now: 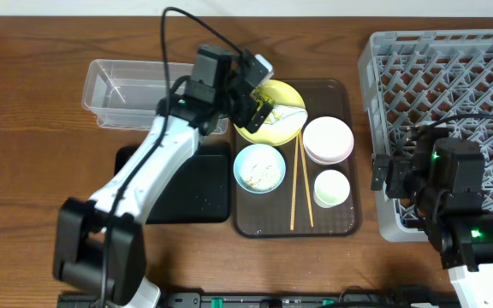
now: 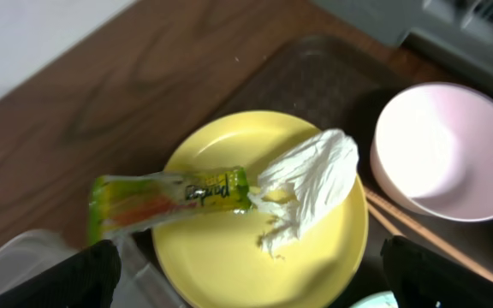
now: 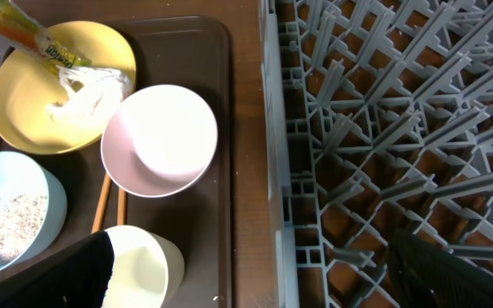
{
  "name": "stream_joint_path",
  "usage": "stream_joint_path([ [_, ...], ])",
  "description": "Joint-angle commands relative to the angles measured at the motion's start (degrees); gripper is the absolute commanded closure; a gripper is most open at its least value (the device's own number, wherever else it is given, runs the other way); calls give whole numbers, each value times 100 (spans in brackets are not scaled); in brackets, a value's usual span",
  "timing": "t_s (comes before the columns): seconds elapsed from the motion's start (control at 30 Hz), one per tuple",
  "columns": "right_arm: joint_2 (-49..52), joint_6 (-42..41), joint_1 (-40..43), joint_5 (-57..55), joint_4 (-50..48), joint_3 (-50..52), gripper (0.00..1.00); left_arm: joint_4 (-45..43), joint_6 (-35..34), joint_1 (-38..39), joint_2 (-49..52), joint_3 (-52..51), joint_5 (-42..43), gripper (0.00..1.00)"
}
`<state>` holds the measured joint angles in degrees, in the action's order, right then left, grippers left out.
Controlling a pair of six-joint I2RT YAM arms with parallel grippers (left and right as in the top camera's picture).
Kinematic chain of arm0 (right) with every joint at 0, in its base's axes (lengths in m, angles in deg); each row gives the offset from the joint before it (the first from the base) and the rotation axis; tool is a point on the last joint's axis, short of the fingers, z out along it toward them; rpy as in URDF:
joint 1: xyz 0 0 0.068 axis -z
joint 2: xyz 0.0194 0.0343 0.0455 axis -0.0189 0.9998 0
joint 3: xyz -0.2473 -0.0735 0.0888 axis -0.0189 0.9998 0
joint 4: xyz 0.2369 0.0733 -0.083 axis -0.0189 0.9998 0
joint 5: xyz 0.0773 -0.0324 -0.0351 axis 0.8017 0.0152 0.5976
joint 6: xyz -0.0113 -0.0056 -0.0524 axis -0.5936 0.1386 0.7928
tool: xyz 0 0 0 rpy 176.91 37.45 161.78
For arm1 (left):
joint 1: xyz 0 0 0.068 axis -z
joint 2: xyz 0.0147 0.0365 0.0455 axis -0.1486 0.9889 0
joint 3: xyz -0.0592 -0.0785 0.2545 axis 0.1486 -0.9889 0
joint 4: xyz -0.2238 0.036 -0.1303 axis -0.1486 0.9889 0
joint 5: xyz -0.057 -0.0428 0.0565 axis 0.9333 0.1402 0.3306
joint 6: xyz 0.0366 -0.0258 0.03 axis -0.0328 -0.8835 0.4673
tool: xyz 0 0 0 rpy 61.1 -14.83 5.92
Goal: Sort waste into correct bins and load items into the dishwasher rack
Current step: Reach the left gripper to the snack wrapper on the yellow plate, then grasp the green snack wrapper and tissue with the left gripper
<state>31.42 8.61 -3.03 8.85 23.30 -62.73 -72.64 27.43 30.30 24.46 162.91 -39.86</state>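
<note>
The pale-yellow plate (image 1: pixel 282 130) sits at the back left of the brown tray. On it lie the green-yellow-orange wrapper (image 2: pixel 169 195) and the white napkin (image 2: pixel 311 184). My left gripper (image 1: pixel 258 104) hovers open over the plate (image 2: pixel 255 239), jaws (image 2: pixel 246 291) wide apart and empty. The tray also holds the white bowl (image 1: pixel 328 139), the light-blue bowl (image 1: pixel 259 167) with rice (image 3: pixel 11 224), the white cup (image 1: pixel 331 188) and two chopsticks (image 1: pixel 296 184). My right gripper (image 1: pixel 382 174) is open and empty, straddling the grey rack's (image 1: pixel 452 68) left edge (image 3: pixel 255 274) next to the cup (image 3: pixel 148 265).
The clear tub (image 1: pixel 118 94) stands at the back left, and the black tray (image 1: pixel 187 184) lies in front of it. The brown serving tray (image 1: pixel 341 94) sits between them and the rack. The left arm stretches over the black tray.
</note>
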Motion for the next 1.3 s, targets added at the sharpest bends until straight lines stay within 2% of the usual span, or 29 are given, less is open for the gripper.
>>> stream_joint_path([
  [0.0, -7, 17, -39, 2, 13, -118, 1, -280, 258, 98, 330, 79, 94, 0],
  [0.4, -7, 17, -42, 2, 118, -118, 1, -1102, 258, 566, 1331, 79, 46, 0],
  [0.63, -7, 17, -39, 4, 166, -118, 1, -1213, 409, 741, 1757, 79, -214, 1],
  [0.8, -7, 17, -42, 4, 177, -118, 1, -1375, 407, 758, 1967, 79, -289, 7],
  [0.97, -7, 17, -42, 4, 208, -118, 1, -1419, 404, 758, 2057, 79, -533, 28],
  [1.13, -7, 17, -42, 4, 214, -118, 1, -1416, 393, 758, 2039, 79, -531, 53],
  [1.17, -7, 17, -42, 2, 216, -118, 1, -1405, 339, 758, 2033, 79, -531, 60],
  [1.2, -7, 17, -42, 4, 221, -118, 1, -1394, 317, 758, 2031, 79, -527, 71],
  [1.27, -7, 17, -42, 2, 225, -118, 1, -1320, 269, 758, 1998, 79, -487, 81],
])
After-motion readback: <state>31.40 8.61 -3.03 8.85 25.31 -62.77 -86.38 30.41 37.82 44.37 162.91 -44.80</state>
